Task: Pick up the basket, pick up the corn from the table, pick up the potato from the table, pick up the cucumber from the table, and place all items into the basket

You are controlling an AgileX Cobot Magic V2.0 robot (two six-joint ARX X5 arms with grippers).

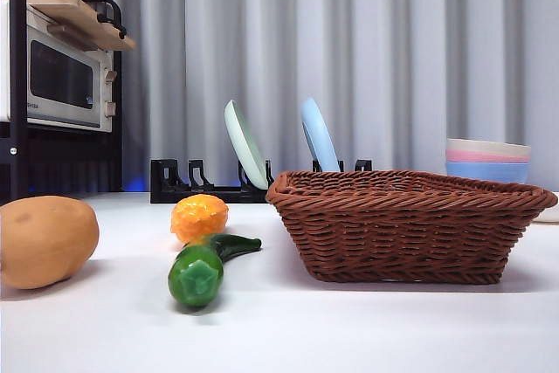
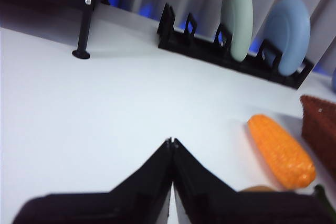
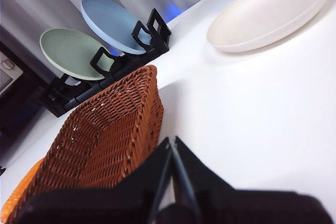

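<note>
Neither arm is seen in the front view; each gripper is shown only by its own wrist camera. The left gripper (image 2: 171, 141) is seen with its black jaws pressed together, nothing held, above the smooth white tabletop (image 2: 105, 108). Just beyond and to one side of its tips lies the bumpy orange-yellow ear of corn (image 2: 281, 151), shown lengthwise here, whereas in the front view only its rounded end is seen. A tan sliver at the jaw's edge is too small to identify.

The right gripper (image 3: 172, 141) is likewise closed and empty, its tips just beside the flaring wall of the brown woven wicker basket (image 3: 105, 135), whose inside appears empty as far as it is visible.

In the front view alone, the smooth matte tan oval potato (image 1: 44, 240) is cut off by the picture's edge, and the glossy dark green cucumber (image 1: 203, 268) lies end-on just in front of the corn. All three lie on the table outside the basket.

A cream shallow plate (image 3: 268, 11) is recorded clearly only in the right wrist view.
</note>
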